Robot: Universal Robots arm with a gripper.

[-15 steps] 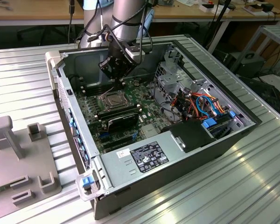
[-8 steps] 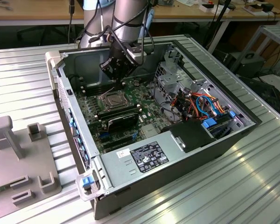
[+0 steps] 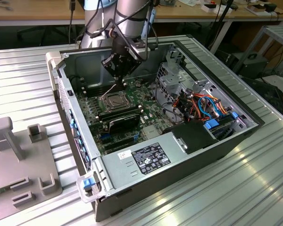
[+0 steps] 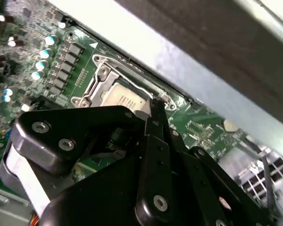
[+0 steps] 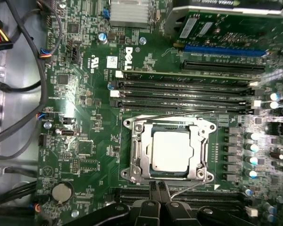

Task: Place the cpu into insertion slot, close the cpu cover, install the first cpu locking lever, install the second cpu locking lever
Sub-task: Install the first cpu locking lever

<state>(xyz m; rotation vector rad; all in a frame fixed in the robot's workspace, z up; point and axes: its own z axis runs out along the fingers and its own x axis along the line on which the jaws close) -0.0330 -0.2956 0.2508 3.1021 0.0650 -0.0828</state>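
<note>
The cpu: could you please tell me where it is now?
In the first wrist view the cpu sits in the insertion slot, framed by the cpu cover, beside the memory slots.

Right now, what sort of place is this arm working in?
Likely a robotics lab or workshop: an open computer case lies on a ribbed metal table, a grey fixture plate sits beside it, and wooden workbenches stand behind.

cpu (image 5: 172,150) – silver sq, seated flat | cpu cover (image 5: 139,150) – down over it
</note>
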